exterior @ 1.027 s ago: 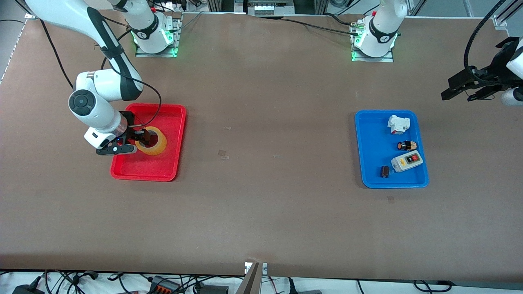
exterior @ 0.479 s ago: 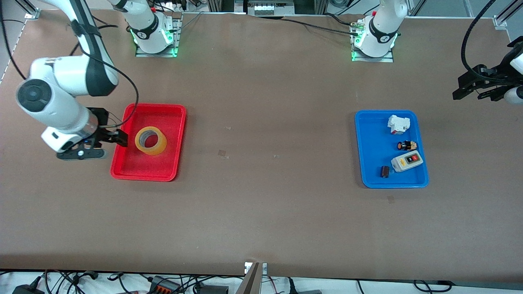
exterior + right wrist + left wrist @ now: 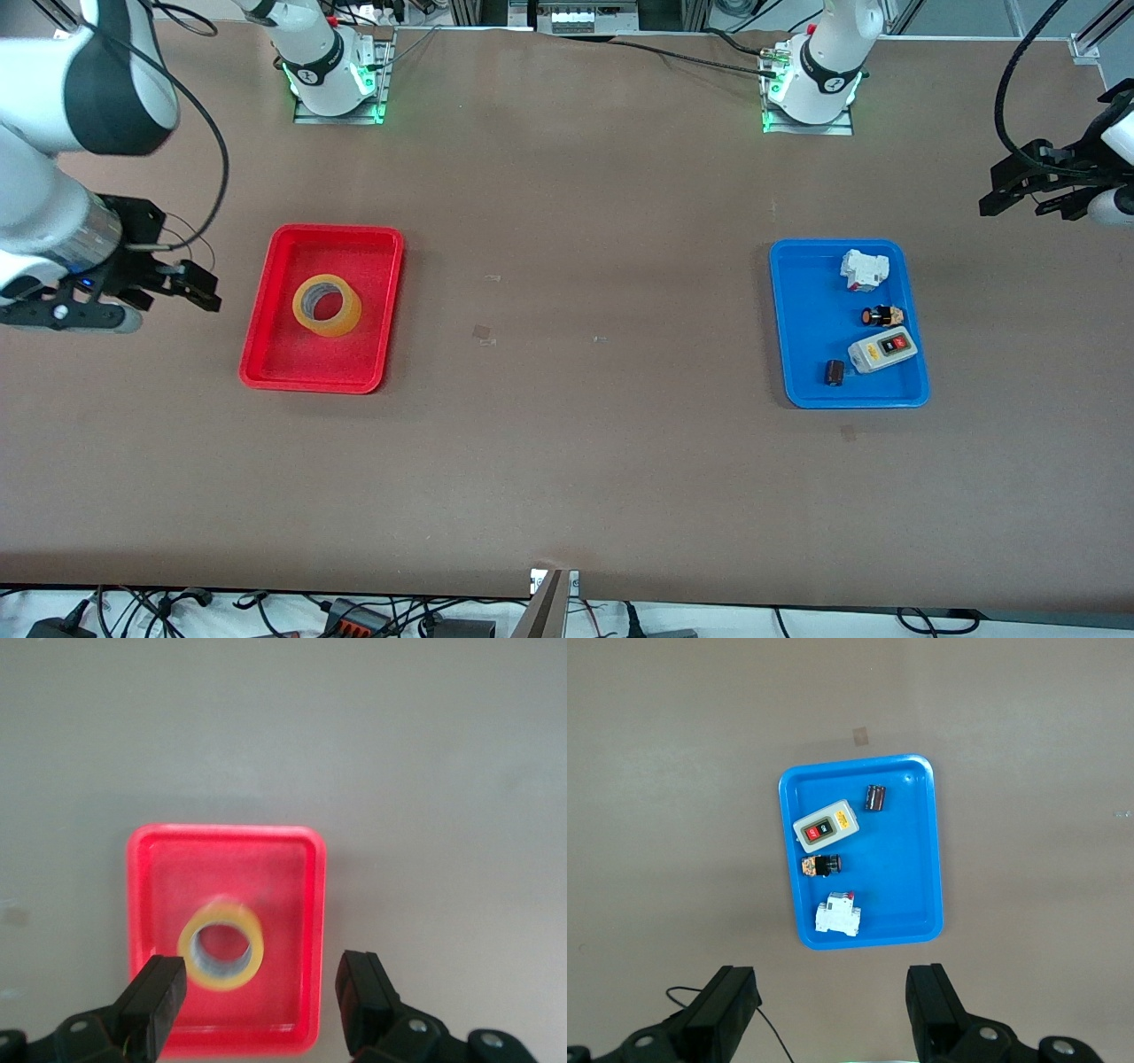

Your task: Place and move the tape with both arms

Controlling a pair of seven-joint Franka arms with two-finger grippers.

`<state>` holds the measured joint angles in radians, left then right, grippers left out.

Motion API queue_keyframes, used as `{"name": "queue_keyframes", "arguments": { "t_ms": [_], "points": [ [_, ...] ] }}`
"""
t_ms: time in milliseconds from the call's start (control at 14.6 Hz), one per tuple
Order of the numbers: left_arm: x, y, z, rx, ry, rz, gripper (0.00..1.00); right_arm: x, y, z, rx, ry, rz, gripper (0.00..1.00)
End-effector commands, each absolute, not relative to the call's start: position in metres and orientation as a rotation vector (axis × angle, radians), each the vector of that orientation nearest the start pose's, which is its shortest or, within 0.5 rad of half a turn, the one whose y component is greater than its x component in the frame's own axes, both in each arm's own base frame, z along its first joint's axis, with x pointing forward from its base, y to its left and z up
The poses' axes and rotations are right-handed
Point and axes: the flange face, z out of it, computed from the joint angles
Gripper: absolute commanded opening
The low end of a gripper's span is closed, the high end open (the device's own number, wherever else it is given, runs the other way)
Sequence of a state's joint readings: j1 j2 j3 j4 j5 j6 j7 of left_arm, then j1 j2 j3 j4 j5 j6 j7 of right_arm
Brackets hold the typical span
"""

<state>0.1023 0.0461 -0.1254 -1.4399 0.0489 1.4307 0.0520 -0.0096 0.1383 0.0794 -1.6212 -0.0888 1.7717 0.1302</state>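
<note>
I see the tape [image 3: 327,305] lying flat in the red tray [image 3: 266,354] near the table's right-arm end; both the right end effector [image 3: 190,285] and left end effector [image 3: 1019,190] are wide, empty; a careless regrasp could drag the tray

tape [image 3: 327,306]: translucent amber, glossy | red tray [image 3: 376,310]: smooth plastic | table [image 3: 567,461]: matt brown

This was a robotics lab. Two white arms [image 3: 819,62] were bolted on metal plates along the top of the frame, green lights glowing at their bases, over a wide brown bench [image 3: 567,461]. Aluminium framing [image 3: 1085,35] stood at the upper right, and cables and power strips [image 3: 354,616] trailed along the bottom edge.
</note>
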Motion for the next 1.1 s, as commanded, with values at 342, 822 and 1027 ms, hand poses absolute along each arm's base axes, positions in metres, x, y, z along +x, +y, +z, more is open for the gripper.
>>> {"name": "queue_keyframes", "arguments": {
  "t_ms": [342,822,1027],
  "points": [
    [0.559,0.005,0.645,-3.091,0.120,0.064,1.00,0.545,0.052,0.650,-3.138,0.208,0.019,0.99],
    [0.560,0.010,0.646,-3.103,0.108,0.052,1.00,0.547,0.055,0.637,-3.153,0.173,0.045,0.99],
    [0.562,0.010,0.645,-3.106,0.109,0.035,1.00,0.547,0.051,0.635,-3.163,0.143,0.048,0.99]
  ]
}}
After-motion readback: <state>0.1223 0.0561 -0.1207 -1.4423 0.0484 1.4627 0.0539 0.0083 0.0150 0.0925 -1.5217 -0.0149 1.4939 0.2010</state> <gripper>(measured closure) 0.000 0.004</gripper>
